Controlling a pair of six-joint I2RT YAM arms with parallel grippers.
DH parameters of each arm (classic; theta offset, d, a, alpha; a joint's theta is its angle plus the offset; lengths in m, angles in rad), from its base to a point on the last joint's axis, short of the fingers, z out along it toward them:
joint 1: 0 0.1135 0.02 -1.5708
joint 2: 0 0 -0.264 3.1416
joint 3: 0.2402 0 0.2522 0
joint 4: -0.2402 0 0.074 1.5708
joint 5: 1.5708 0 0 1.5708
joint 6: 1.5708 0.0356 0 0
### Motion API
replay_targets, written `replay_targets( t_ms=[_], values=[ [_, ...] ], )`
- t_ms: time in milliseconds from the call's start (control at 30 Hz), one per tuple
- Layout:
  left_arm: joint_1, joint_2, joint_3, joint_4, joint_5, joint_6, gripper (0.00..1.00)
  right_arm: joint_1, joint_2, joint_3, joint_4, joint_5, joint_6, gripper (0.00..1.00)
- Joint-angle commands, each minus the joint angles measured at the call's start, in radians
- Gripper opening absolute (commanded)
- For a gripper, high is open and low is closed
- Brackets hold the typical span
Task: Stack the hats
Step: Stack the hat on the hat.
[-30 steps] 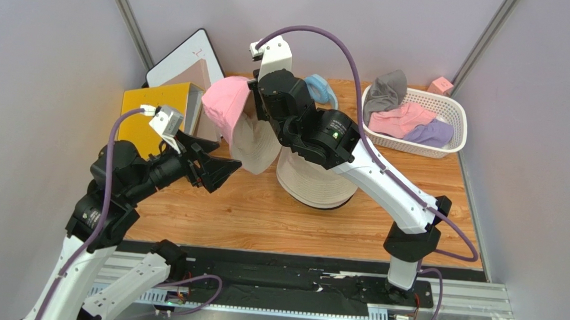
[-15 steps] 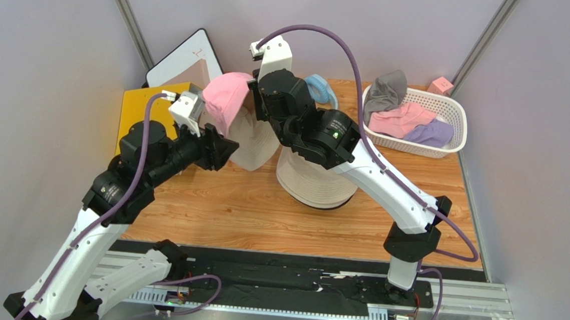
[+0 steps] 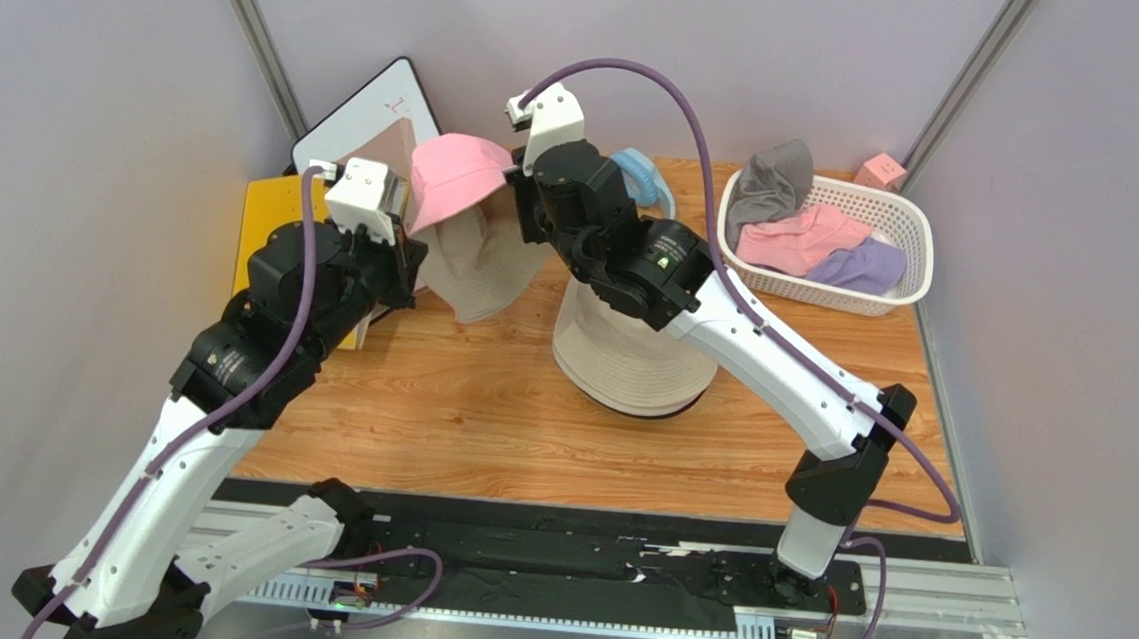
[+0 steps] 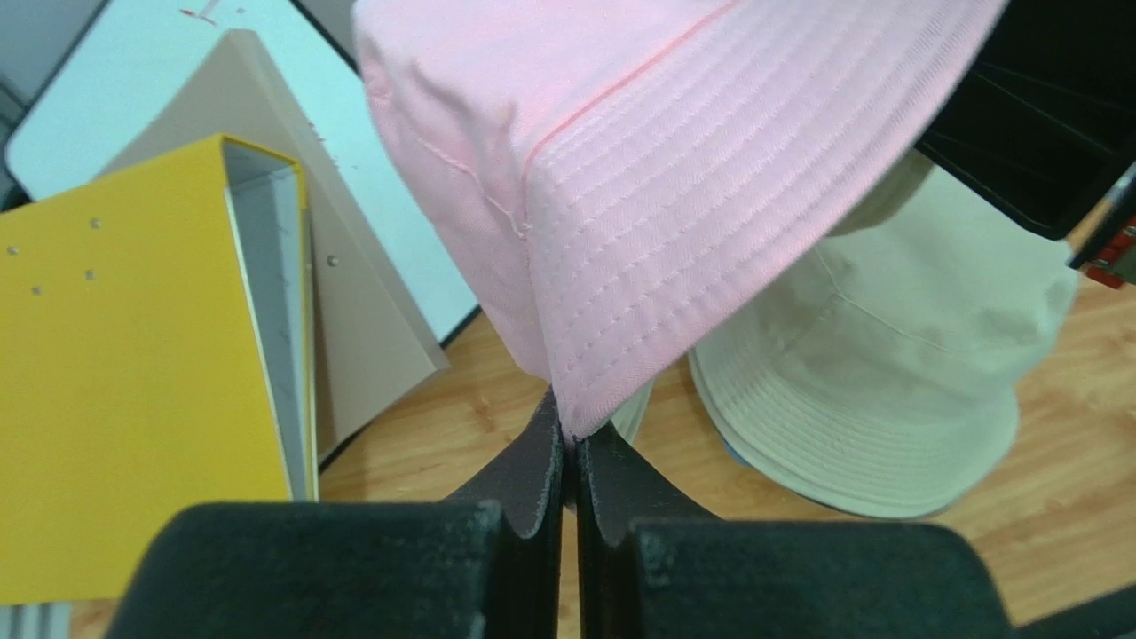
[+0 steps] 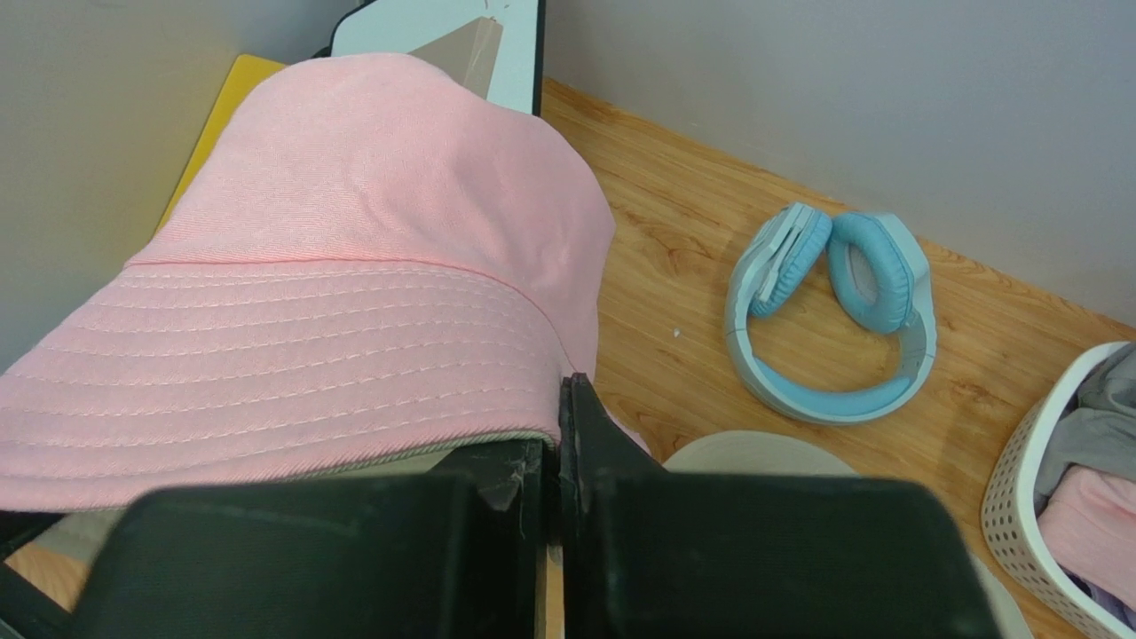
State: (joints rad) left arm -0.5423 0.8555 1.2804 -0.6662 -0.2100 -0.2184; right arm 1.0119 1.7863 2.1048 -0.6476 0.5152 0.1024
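First, at the bench's (image 3: 492, 435) far left corner, one yellow binder (image 4: 120, 346) stands beside one white board (image 3: 364, 117). Next, the left pincer (image 4: 574, 437) is clamped shut on the brim of one pink hat (image 3: 461, 177), which is raised above the bench's far left part. Its beige inside shows just beneath. The right pincer (image 5: 562, 400) is closed on the opposite side of the same brim. One cream hat (image 3: 633, 369) sits mid-bench, with one pair of blue headphones (image 5: 834, 313) behind it. At the far right corner, one white basket (image 3: 833, 298) holds three cloths: one grey cloth (image 3: 774, 176), one pale pink cloth (image 3: 800, 238) and one lavender cloth (image 3: 866, 265).
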Motion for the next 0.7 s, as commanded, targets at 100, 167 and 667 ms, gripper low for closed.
replay_targets(
  t_ms=[100, 167, 667],
  values=[
    [-0.005, 0.1, 0.089, 0.042, -0.175, 0.08, 0.0, -0.137, -0.148, -0.123, 0.219, -0.086, -0.052, 0.0],
    [-0.01, 0.157, 0.105, 0.053, -0.195, 0.089, 0.0, -0.182, -0.191, -0.195, 0.275, -0.116, -0.066, 0.0],
    [-0.136, 0.416, 0.171, 0.422, -0.427, 0.344, 0.0, -0.406, -0.375, -0.523, 0.548, -0.261, -0.098, 0.0]
  ],
)
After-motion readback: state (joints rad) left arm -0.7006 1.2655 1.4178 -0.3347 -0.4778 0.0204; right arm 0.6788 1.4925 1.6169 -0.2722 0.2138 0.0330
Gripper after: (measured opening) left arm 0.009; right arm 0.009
